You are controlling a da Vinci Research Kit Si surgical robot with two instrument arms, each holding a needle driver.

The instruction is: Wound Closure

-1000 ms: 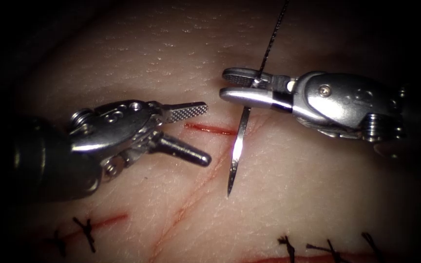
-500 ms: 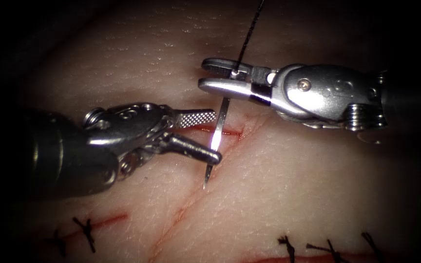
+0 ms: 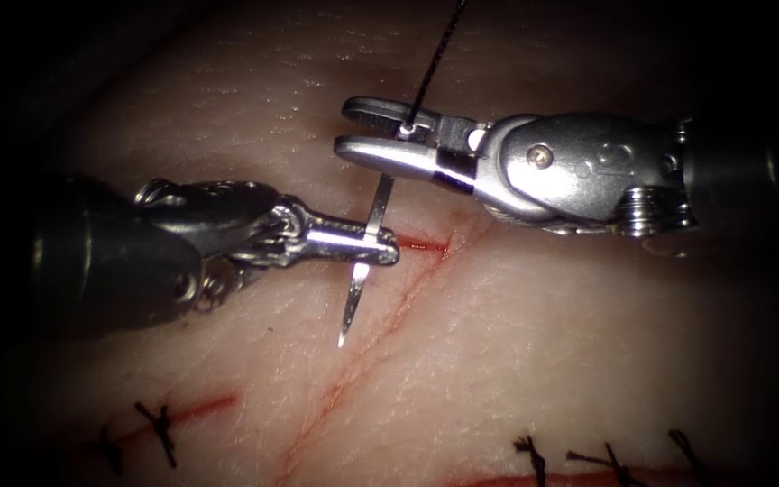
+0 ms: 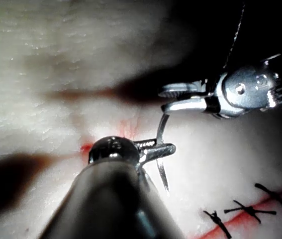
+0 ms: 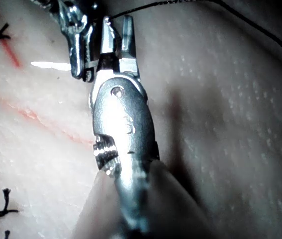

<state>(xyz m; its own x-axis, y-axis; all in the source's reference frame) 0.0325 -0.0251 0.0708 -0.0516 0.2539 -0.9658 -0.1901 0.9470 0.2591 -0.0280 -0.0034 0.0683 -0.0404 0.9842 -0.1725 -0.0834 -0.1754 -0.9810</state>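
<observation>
Needle (image 3: 364,261): clear of the tissue (image 3: 543,361), over the cut (image 3: 421,243). Left gripper (image 3: 380,248), open a second ago, now clamps mid-curve; right gripper (image 3: 353,131) still grips the thread (image 3: 435,54) end — handover.

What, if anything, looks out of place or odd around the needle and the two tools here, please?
Nothing stands out. The needle hangs above the tissue, not in it, gripped near its thread end by the right tool and at mid-curve by the left tool; the thread runs upward.
</observation>
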